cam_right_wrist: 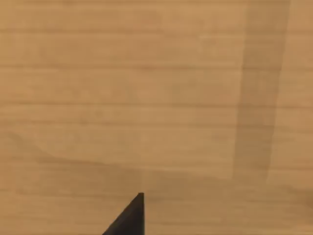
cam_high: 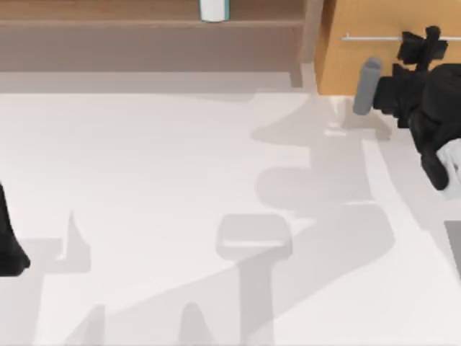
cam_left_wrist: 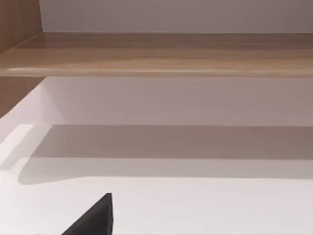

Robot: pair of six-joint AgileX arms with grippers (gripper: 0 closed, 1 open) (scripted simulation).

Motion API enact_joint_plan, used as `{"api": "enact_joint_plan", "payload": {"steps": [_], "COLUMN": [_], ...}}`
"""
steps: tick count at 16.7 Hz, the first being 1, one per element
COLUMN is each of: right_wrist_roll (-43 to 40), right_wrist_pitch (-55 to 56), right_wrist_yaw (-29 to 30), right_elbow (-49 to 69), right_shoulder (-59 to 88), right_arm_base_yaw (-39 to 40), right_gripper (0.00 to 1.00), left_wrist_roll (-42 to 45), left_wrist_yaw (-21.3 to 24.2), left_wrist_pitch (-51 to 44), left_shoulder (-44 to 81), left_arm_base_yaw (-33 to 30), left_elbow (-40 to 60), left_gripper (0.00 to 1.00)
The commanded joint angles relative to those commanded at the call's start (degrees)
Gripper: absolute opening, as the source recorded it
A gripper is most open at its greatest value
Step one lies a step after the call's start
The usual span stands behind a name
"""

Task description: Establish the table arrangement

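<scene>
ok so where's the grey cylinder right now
In the top view the grey cylinder is up on the right arm, in front of the orange cabinet, right beside the right claw.

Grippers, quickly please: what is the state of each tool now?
Left tool: at the table's left edge, cannot be told.
Right tool: by the orange cabinet, cannot be told.

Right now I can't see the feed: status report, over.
Right gripper up at orange cabinet, beside grey cylinder. Left arm parked at table's left edge. White container on brown shelf.
</scene>
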Motion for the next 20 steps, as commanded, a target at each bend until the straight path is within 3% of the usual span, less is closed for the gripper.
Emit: {"api": "enact_joint_plan", "payload": {"steps": [6,20], "right_wrist_roll": [0.0,0.64], "right_wrist_pitch": [0.0,5.41], "right_wrist_yaw": [0.0,1.21], "right_elbow": [0.0,-11.95], "right_shoulder": [0.0,-4.15], "right_arm_base_yaw": [0.0,1.76], "right_gripper": [1.0,1.0], "left_wrist_roll": [0.0,0.0], "left_wrist_yaw": [0.0,0.0], "left_wrist_pitch": [0.0,0.0], "left_shoulder": [0.0,0.0], "left_arm_base_yaw": [0.0,0.0], "left_elbow": [0.0,0.0], "left_gripper": [1.0,1.0]}}
